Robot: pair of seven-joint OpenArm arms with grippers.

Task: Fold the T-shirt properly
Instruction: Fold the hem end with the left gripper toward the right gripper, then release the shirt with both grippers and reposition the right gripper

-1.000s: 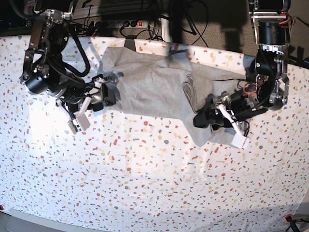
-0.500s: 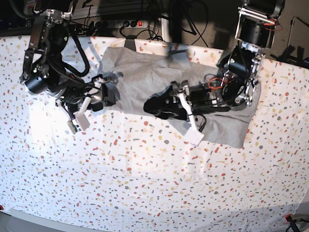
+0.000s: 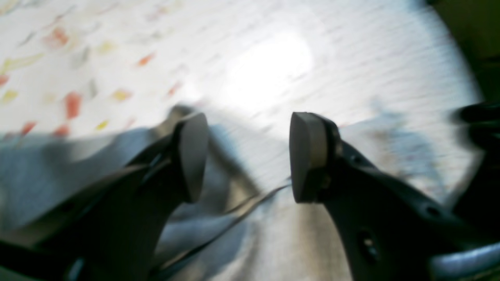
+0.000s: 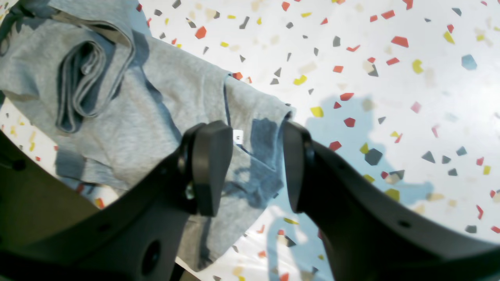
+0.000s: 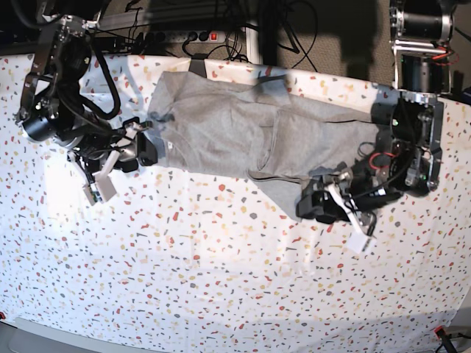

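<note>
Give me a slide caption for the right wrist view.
Open right hand above the crumpled grey T-shirt, a small white tag showing between the fingertips.

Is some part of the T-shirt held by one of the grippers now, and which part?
Nothing is held: the left gripper and the right gripper both stand open, with no T-shirt fabric pinched between their fingertips.

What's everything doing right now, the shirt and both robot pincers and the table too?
Shirt: lying on the table, rumpled and partly folded over.
Left pincer: open, nothing between its tips.
Right pincer: open, not gripping the shirt.
Table: speckled, partly covered by the shirt.
</note>
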